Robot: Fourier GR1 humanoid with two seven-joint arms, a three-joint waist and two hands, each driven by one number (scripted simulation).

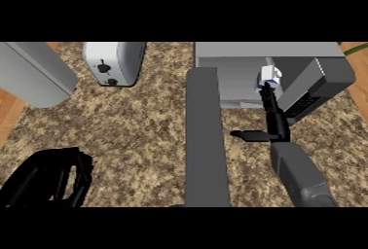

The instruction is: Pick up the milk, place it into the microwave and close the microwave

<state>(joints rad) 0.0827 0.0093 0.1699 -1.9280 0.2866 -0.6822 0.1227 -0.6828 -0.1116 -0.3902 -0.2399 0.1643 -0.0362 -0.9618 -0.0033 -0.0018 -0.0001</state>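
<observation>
Nearest, at the surface (129, 126)'s front-left corner, the left hand (50, 177) rests w/ fingers relaxed and apart, holding nothing.

Mid-surface, the microwave door (205, 141) stands swung open, a long grey slab running from the front edge back toward the oven. Just right of it the right forearm comes in from the front edge; the right hand (271, 114) stretches far back, thumb sticking out to the left. Its fingers reach the milk (269, 74), but whether they're wrapped round it or just touching can't be told — too slim and dark there.

Far right, the microwave (287, 63) sits by the back-right corner. The milk, a small white carton w/ blue print, appears to be at or inside the cavity mouth, upright as far as can be seen.

Handling, as a judgement: carton is prob. light, thin-walled, somewhat squashy, smooth-sided so could slip. Best taken across the flat side panels at mid-height, not at the top fold.

Far left: toaster (114, 62) near the back edge, and a grey appliance (34, 73) at the back-left corner, both well apart from the action.
</observation>
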